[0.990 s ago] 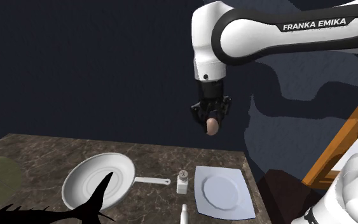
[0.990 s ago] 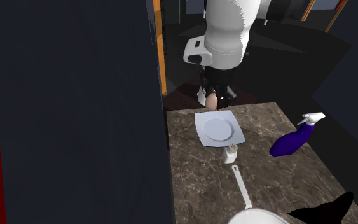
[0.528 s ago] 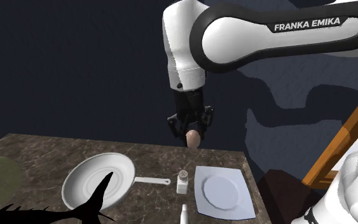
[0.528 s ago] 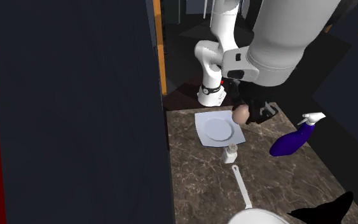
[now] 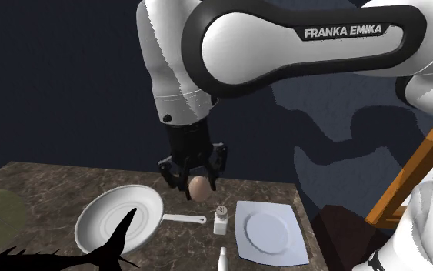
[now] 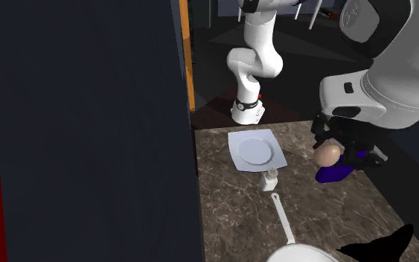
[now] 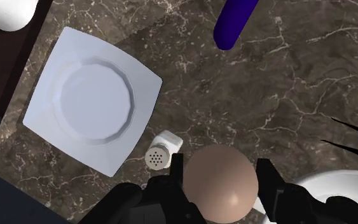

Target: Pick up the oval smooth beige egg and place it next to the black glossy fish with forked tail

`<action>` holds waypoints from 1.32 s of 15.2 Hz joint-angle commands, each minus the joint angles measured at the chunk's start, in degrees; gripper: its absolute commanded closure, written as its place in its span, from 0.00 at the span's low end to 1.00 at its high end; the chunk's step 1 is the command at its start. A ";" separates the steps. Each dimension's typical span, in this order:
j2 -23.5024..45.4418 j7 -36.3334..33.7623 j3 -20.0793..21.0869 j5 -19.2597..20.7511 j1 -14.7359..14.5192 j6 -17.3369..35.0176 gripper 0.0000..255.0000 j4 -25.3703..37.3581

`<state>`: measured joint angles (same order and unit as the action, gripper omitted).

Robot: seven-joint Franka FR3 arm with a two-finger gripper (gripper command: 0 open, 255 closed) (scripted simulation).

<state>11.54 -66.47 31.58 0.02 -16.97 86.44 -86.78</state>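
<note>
Since a second ago your gripper (image 5: 194, 186) shifts to the shoulder view's left, away from the square plate (image 5: 285, 251), jaws clenched on the beige egg (image 7: 222, 183), egg aloft over the marble counter (image 5: 45, 189) between shaker (image 5: 221, 220) and pan (image 5: 99, 215), black fish (image 5: 68, 259) by the pan.

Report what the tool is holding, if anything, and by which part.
The tool holds the beige egg, clasped between its two black fingers on opposite sides of the egg's middle.
</note>
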 commanded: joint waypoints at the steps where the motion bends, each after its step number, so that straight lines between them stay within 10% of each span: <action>1: 4.21 -3.22 0.85 1.82 -2.50 -1.26 1.00 5.12; 7: 19.21 -11.17 1.37 8.30 -13.25 -7.75 1.00 25.84; 10: 31.48 -13.44 -0.15 12.90 -22.82 -16.00 1.00 46.99; 20: 25.71 -13.47 0.68 10.65 -17.36 -3.62 1.00 28.10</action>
<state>37.53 -79.92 32.21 10.77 -34.63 81.79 -57.36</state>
